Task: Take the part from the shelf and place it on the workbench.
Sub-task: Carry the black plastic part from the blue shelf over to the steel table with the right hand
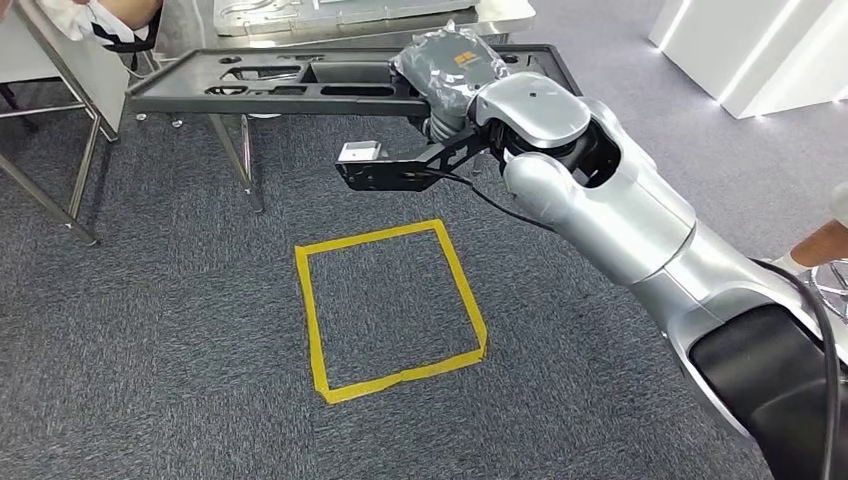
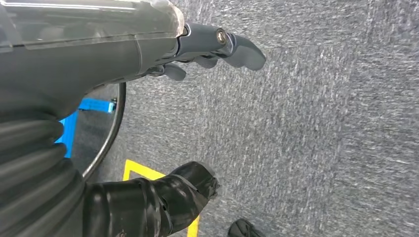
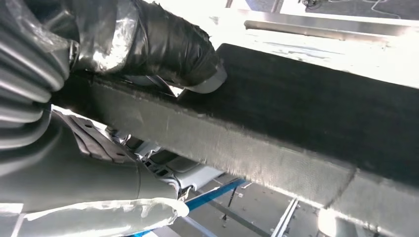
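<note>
The part (image 1: pixel 270 85) is a long, flat black panel with cut-outs. I hold it level in the air in front of me, just before the metal workbench (image 1: pixel 400 15). My right hand (image 1: pixel 450 70), wrapped in plastic film, grips the panel near its right end. In the right wrist view its thumb (image 3: pixel 163 44) presses on the underside of the part (image 3: pixel 306 108), with the other fingers over the top. My left hand (image 2: pixel 163 49) hangs over the carpet with fingers and thumb apart, holding nothing.
A yellow tape square (image 1: pixel 390 310) marks the grey carpet below the part. The workbench stands on thin metal legs (image 1: pixel 245 160), and a silver plate (image 1: pixel 330 12) lies on it. A person's sleeve (image 1: pixel 100 20) is at the far left, and another person's leg (image 1: pixel 825 240) at the right edge.
</note>
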Robot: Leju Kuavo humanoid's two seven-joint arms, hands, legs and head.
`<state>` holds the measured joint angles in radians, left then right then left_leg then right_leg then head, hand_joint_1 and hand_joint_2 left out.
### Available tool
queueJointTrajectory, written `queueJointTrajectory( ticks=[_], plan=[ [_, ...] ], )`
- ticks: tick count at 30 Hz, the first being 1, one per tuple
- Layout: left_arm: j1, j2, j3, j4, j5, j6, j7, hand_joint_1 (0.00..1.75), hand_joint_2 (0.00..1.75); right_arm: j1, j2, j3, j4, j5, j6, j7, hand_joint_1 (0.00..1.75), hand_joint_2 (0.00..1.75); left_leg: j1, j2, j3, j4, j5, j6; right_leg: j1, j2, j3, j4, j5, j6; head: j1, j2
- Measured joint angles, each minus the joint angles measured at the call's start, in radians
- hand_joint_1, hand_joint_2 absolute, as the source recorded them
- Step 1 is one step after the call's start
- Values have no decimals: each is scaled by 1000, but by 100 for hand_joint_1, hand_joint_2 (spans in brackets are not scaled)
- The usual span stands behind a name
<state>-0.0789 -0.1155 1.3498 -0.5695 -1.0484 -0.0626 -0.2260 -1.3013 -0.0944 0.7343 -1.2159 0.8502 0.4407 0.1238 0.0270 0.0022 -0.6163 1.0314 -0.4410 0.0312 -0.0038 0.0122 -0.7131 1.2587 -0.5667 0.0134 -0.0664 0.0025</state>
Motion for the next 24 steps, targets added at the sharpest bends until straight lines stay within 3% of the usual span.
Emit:
queueJointTrajectory(
  ticks=[1, 2, 3, 5, 6, 7, 9, 11, 13, 15, 16, 17, 18, 19, 21, 22, 24],
  plan=[
    [1, 0, 0, 0, 1, 0, 1, 0, 175, 1, 0, 3, 2, 0, 1, -1, 175, 175, 0, 2, 0, 0, 0, 0, -3, -4, -19, 40, -9, 2, 0, 0],
    [1, 0, 0, 0, 2, 0, 3, 0, 175, 2, 0, 5, 3, 0, 2, -3, 175, 175, 0, 3, 0, 0, -1, 0, -5, -6, -23, 46, 0, 3, 0, 0],
    [1, 0, 0, 0, 3, 0, 4, 0, 175, 3, 0, 7, 4, 0, 2, -4, 175, 175, 0, 4, 1, 0, -2, -1, -7, -7, -7, 11, 28, 1, 0, 0],
    [1, -2, 0, 0, 5, 0, 6, 0, 175, 1, 0, 8, 5, 0, 2, -4, 175, 175, -1, 5, 4, 1, -3, -4, -4, -14, 58, -120, 91, -9, 0, 0],
    [1, -3, 0, 0, 5, 1, 7, 0, 175, -1, 0, 8, 6, 0, 2, -5, 175, 175, -2, 6, 4, 1, -4, -8, 0, -18, 84, -176, 110, -14, 0, 0],
    [1, -4, 0, 0, 6, 1, 8, 0, 175, -2, 0, 8, 6, 0, 2, -6, 175, 175, -3, 7, 4, 1, -4, -13, 4, -20, 99, -210, 117, -19, 0, 0],
    [1, -6, 0, 0, 6, 2, 11, 0, 175, -3, 1, 9, 6, -1, 2, -9, 175, 175, -4, 11, 4, -2, -2, -25, 11, -19, 103, -226, 116, -26, 0, 0],
    [0, -7, 0, -1, 7, 2, 14, 0, 175, -2, 1, 9, 8, -1, 2, -10, 175, 175, -2, 11, 2, 4, -11, -35, 5, -16, 111, -240, 124, -36, 0, 0],
    [1, -7, 0, -1, 6, 4, 17, 0, 175, -3, 2, 9, 9, -1, 1, -10, 175, 175, -1, 8, -27, 72, -54, -40, 0, -15, 118, -255, 132, -48, -1, 0],
    [3, -7, 0, -3, 5, 7, 22, 0, 175, -1, 3, 11, 12, -1, 1, -12, 175, 175, -1, 5, -86, 196, -110, -44, 3, -11, 118, -255, 133, -53, -2, 0],
    [4, -7, 0, -3, 4, 8, 24, 0, 175, 3, 3, 13, 14, -1, 1, -14, 175, 175, -1, 5, -111, 244, -122, -46, 4, -9, 118, -253, 132, -54, -1, 0],
    [4, -7, 0, -4, 2, 9, 26, 0, 175, 7, 3, 15, 17, -1, 1, -16, 175, 175, -1, 5, -121, 259, -115, -47, 4, -7, 118, -251, 131, -54, -1, 0],
    [4, -7, 0, -5, 1, 9, 29, 0, 175, 10, 4, 16, 19, -1, 1, -17, 175, 175, -1, 5, -114, 239, -92, -48, 4, -5, 118, -247, 128, -53, -1, 0],
    [4, -7, 0, -8, 0, 9, 30, 0, 175, 11, 4, 17, 21, -1, 0, -19, 175, 175, -1, 5, -87, 181, -56, -48, 4, -3, 118, -241, 124, -51, -1, 0],
    [4, -7, 0, -14, -2, 9, 32, 0, 175, 9, 4, 18, 23, -1, 0, -19, 175, 175, -2, 1, -27, 58, -10, -43, 5, 0, 115, -227, 114, -43, -1, 0],
    [4, -7, 0, -16, -3, 9, 33, 0, 175, 9, 4, 18, 24, 0, 0, -19, 175, 175, -4, 0, -10, 23, -3, -39, 6, 0, 112, -221, 111, -38, -1, 0],
    [4, -7, 0, -20, -4, 9, 34, 0, 175, 8, 4, 19, 27, 0, 0, -19, 175, 175, -8, -2, -6, 11, -5, -29, 9, 2, 108, -218, 109, -29, -1, 0]
  ],
)
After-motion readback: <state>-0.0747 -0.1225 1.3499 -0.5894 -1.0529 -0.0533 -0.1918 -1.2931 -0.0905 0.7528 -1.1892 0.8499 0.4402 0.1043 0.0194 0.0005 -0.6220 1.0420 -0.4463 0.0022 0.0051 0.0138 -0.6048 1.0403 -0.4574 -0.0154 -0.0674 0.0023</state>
